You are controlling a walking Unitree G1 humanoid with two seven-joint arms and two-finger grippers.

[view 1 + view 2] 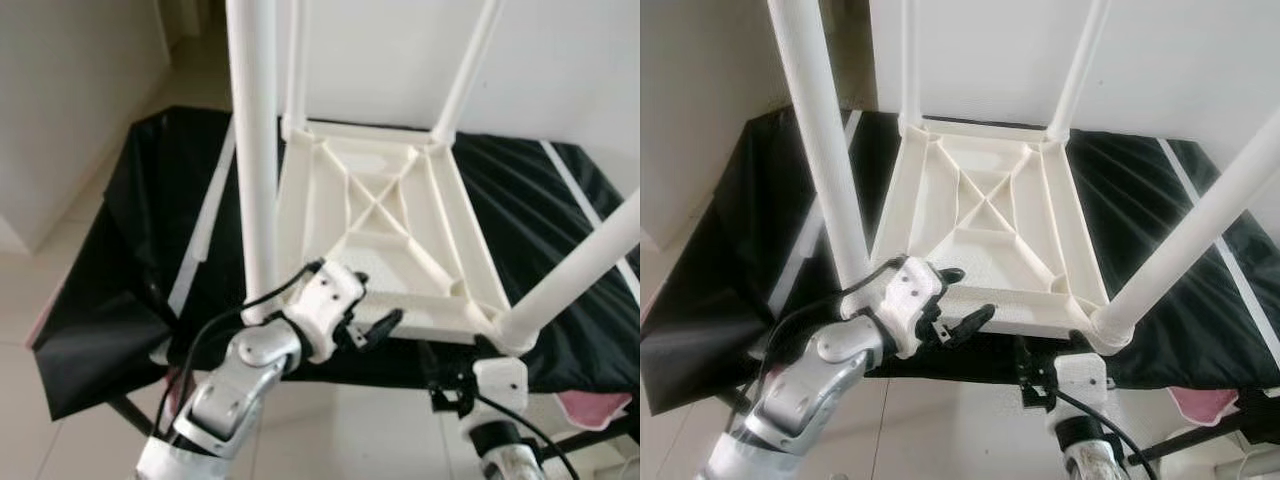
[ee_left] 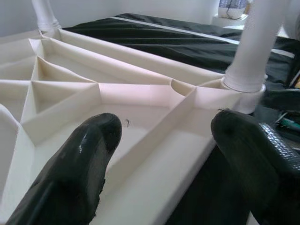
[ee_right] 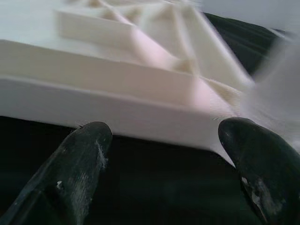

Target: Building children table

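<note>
Jaws of left gripper [image 1: 362, 300] parted over upturned white table [image 1: 385, 215] near edge, right gripper [image 3: 164, 164] jaws parted just below it

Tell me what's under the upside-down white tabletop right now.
The tabletop lies upside down on a black cloth that spreads out on all sides of it. Whatever the cloth covers beneath the tabletop is hidden.

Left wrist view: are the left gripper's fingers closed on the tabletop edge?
No. The left gripper is open, its two black fingers spread apart above the white tabletop, gripping nothing.
</note>
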